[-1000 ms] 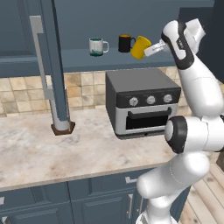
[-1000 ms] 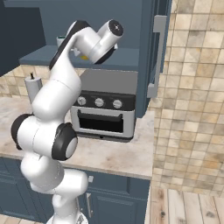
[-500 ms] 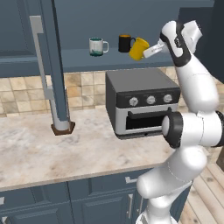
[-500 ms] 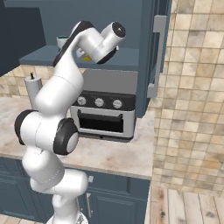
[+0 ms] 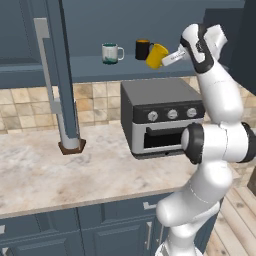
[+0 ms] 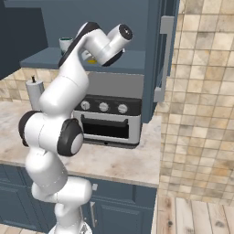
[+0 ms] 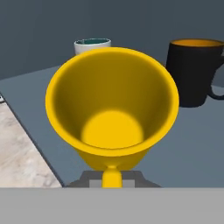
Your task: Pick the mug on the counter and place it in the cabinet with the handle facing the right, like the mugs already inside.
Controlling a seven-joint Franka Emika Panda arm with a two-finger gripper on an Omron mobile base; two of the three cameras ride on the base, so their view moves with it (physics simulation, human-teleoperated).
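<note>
Dark blue-grey wall cabinet, door open. White arm raised high, elbow bent, gripper clamped on small yellow mug, tilted over the shelf beside the black mug; white teal-marked mug further left.

No legible text, label, brand, number or sign appears in any view. The white ceramic mug with a teal marking carries a dark patch on its side; at this resolution it may be a logo, but no characters resolve. The three round knobs on the dark grey countertop toaster oven show no readable markings.
</note>
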